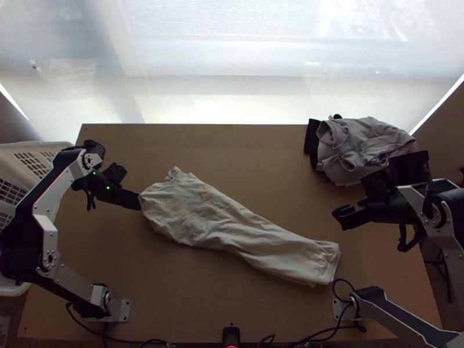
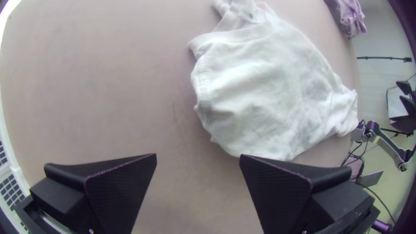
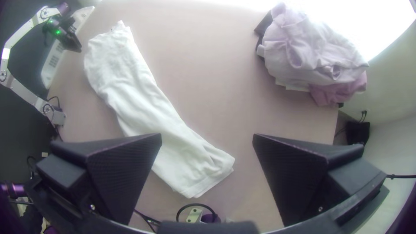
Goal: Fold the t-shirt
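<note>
Between the left pincer (image 2: 198, 155) and the right pincer (image 3: 207, 135), on the table (image 1: 261, 151), the shirt (image 1: 220, 220) lies in a long narrow strip, apparently folded lengthwise. Its long axis slants from the collar (image 1: 176, 173), near my left pincer, to the hem (image 1: 330, 264), on the near side of my right. I'd call a straightening tug next: lower the left pincer, pinch the collar end and pull it taut. Both pincers stand wide open, holding nothing.
</note>
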`<state>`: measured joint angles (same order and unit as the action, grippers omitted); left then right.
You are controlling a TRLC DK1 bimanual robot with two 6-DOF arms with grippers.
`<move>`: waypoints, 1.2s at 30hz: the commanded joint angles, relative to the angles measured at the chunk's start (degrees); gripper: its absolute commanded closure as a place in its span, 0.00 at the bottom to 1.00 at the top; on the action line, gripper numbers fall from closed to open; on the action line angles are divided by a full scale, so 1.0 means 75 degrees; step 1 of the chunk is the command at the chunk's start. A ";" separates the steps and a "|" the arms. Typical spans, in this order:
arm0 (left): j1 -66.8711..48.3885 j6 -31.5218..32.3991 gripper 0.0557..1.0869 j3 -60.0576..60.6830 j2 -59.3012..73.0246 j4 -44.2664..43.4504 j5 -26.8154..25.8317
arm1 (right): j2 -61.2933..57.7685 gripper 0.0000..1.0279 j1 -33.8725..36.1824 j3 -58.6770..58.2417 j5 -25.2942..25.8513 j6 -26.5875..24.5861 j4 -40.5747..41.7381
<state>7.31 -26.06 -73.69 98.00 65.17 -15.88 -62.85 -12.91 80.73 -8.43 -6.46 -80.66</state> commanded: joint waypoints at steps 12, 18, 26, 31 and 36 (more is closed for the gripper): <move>-0.0178 0.1553 0.09 0.0052 0.0457 -0.1646 -0.1270 | 0.0200 0.05 -0.0072 -0.0123 -0.0002 -0.0100 -0.0061; -0.0588 0.2022 0.26 0.0111 0.0645 -0.2138 -0.1457 | 0.0247 0.05 -0.0072 -0.0194 -0.0002 -0.0111 -0.0073; -0.0600 0.2339 0.96 0.0099 0.0961 -0.2244 -0.2184 | 0.0259 0.05 -0.0072 -0.0182 0.0069 -0.0158 -0.0167; 0.0244 0.2116 0.96 -0.0546 0.0422 -0.1212 -0.2184 | 0.0282 0.05 -0.0049 -0.0170 0.0092 -0.0147 -0.0190; 0.1650 0.1741 0.96 -0.4296 -0.0187 0.1354 -0.2406 | 0.0294 0.05 -0.0014 -0.0194 0.0092 -0.0147 -0.0202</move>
<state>9.74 -10.07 -81.65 100.68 58.37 -32.27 -60.77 -13.23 79.40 -7.97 -7.53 -82.00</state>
